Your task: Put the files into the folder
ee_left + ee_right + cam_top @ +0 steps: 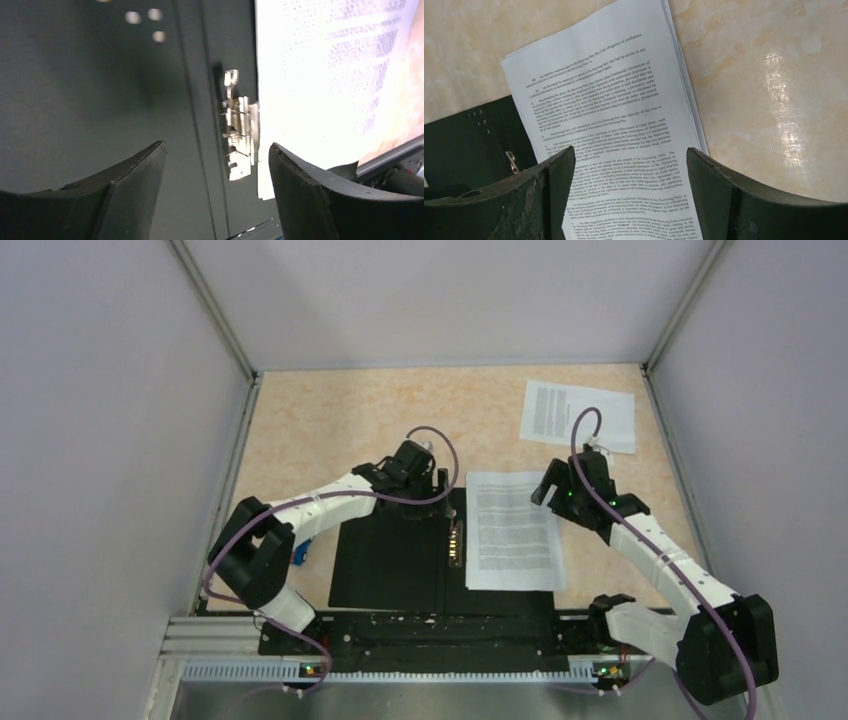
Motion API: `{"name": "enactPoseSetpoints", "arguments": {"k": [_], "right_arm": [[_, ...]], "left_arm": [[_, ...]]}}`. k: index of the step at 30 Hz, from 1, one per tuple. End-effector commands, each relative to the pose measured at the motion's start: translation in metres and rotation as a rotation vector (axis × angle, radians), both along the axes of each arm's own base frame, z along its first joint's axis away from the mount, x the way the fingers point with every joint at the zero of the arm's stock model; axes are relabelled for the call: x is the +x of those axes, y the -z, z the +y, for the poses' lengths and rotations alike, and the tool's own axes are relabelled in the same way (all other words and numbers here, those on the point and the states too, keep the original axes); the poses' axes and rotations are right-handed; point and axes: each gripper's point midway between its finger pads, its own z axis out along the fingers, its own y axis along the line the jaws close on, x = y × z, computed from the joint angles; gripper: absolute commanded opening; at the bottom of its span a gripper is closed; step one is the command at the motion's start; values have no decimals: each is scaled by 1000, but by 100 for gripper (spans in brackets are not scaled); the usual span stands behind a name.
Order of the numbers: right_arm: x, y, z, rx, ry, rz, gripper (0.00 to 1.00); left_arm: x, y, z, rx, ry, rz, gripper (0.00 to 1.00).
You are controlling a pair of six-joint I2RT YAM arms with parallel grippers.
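Evidently, the sheets [513,530] are judged light and floppy, best pinched at an edge; left gripper [215,147] and right gripper [630,152] are found open.

The left arm [330,498] and right arm [660,560] share one build: smooth white shell links between bulky matte-black joint housings. A thin purple cable [222,545] loops loosely along each. Small green lights [315,670] glow at the bases by the tabletop's near edge. On the left gripper [215,147] and right gripper [630,150], the fingers [744,200] are black curved wedges with scuffed, greyish edges.
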Motion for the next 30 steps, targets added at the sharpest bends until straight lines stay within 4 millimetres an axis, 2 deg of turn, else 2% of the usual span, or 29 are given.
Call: {"name": "enactPoseSetpoints", "arguments": {"k": [1, 5, 8, 15, 21, 30], "right_arm": [[10, -8, 6, 36, -34, -47, 81], [9, -9, 7, 37, -45, -51, 80], [8, -7, 6, 31, -46, -50, 80], [6, -1, 5, 25, -57, -41, 80], [5, 1, 5, 15, -68, -42, 80], [6, 5, 5, 1, -85, -34, 79]], "left_arm": [[-1, -10, -32, -16, 116, -54, 74], [-15, 2, -47, 30, 163, -35, 58], [-23, 11, -55, 68, 182, -25, 50], [-26, 23, -70, 100, 195, -18, 41], [-19, 32, -65, 159, 164, -21, 32], [-2, 46, -52, 271, 130, -29, 25]]}}
